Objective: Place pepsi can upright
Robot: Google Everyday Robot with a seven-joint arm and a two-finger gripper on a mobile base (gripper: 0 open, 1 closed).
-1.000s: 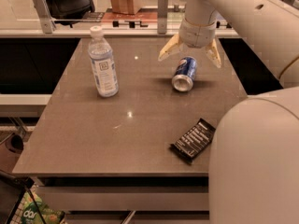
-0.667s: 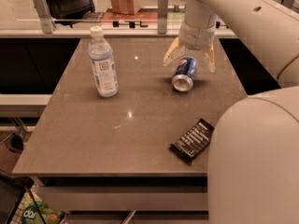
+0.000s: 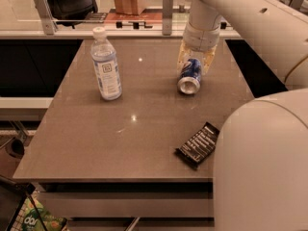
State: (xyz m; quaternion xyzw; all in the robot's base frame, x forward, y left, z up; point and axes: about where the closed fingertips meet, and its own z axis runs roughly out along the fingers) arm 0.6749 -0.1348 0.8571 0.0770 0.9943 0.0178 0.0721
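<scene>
The pepsi can (image 3: 189,77) is blue with silver ends. It lies on its side on the brown table (image 3: 144,143), right of centre, with its silver end facing the front. My gripper (image 3: 194,69) comes down from above over the can's far end. Its two cream fingers (image 3: 181,60) stand on either side of the can but do not press against it yet. The can still rests on the table.
A clear water bottle (image 3: 107,65) with a white cap stands upright at the left back. A dark snack bar (image 3: 198,145) lies near the front right edge. My white arm and base (image 3: 262,162) fill the right side. A glass rail and a box stand behind the table.
The gripper has come lower over the can and its fingers have narrowed from a wide spread to a smaller gap around the can. The can has not moved.
</scene>
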